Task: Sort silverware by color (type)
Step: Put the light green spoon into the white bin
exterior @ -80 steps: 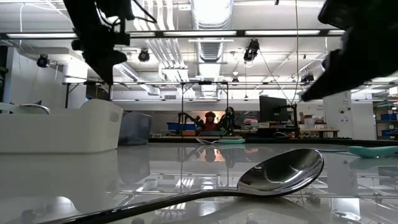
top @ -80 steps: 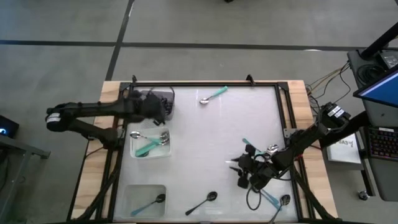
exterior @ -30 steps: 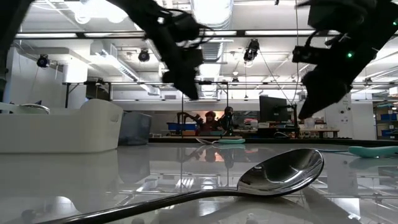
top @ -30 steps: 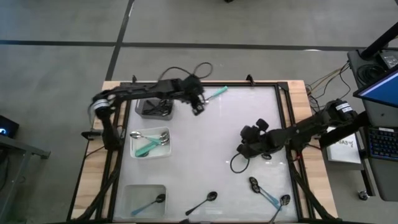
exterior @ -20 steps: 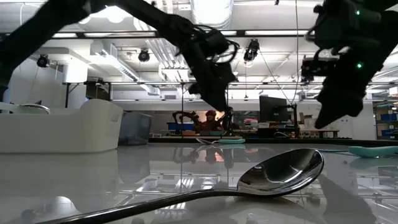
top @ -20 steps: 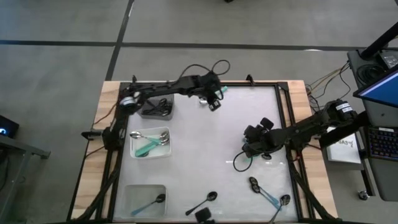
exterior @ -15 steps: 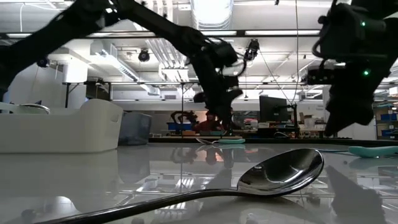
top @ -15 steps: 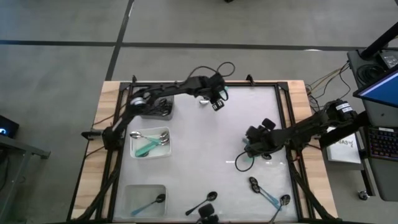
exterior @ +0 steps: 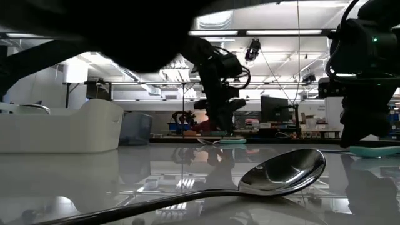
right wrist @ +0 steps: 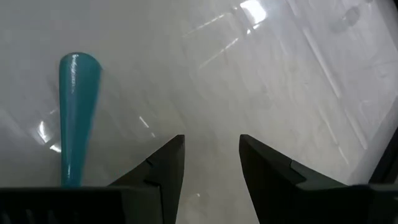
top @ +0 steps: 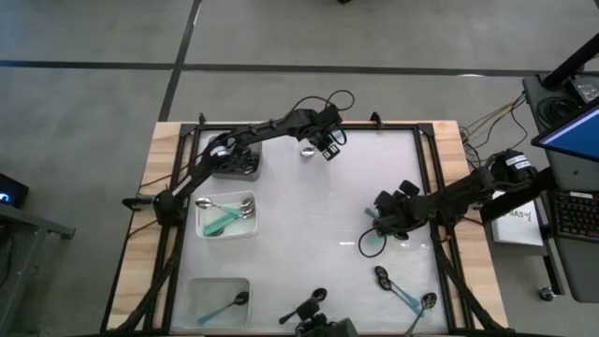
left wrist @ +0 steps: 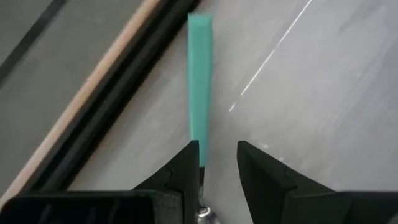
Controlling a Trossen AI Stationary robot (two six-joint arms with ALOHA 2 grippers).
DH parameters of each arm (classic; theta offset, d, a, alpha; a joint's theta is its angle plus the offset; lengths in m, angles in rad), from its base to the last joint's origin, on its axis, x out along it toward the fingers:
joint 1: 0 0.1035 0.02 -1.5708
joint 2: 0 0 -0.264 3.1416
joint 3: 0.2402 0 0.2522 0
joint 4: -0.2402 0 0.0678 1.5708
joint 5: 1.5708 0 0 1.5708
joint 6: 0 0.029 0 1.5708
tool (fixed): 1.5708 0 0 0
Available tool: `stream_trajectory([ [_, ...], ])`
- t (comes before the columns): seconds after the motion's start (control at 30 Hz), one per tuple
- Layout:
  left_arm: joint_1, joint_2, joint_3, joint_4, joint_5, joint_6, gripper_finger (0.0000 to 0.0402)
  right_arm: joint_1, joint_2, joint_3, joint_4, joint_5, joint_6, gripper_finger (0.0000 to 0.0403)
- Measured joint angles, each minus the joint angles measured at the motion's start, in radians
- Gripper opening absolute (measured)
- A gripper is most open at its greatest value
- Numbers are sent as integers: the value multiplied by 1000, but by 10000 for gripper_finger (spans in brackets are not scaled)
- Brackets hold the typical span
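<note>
Since a few seconds ago my left arm has swung from the grey bin at the table's left edge across to the far rail, and my left gripper now hangs over the teal-handled spoon lying there beside the frame. My right arm has pulled away from the cluster of spoons near the front right corner and my right gripper sits over another teal handle at mid-right. Both sets of jaws stand parted and empty; in the left wrist view the handle runs out from between my fingers. The white bin already holds silver-and-teal spoons, the clear bin one spoon. These spoons look light, stiff and slick on the glossy top, so I judge the flat teal handle the best hold, pinched across its width near the bowl.
</note>
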Motion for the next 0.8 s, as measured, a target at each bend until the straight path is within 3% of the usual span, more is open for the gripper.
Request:
stream_trajectory([
  [0.17, 8, 1, 12, -68, 3, -33, 91, 1, 0, -2, 1, -24, 0, 146],
  [0.37, 32, 5, 5, -287, 75, -24, 91, 7, 0, -4, 3, -58, -1, 146],
  [0.63, 39, 5, -4, -310, 136, -24, 91, 9, 0, -5, 4, -78, -4, 146],
  [0.8, 41, 5, -5, -444, 155, -55, 91, 24, 0, -4, 3, -92, 28, 146],
])
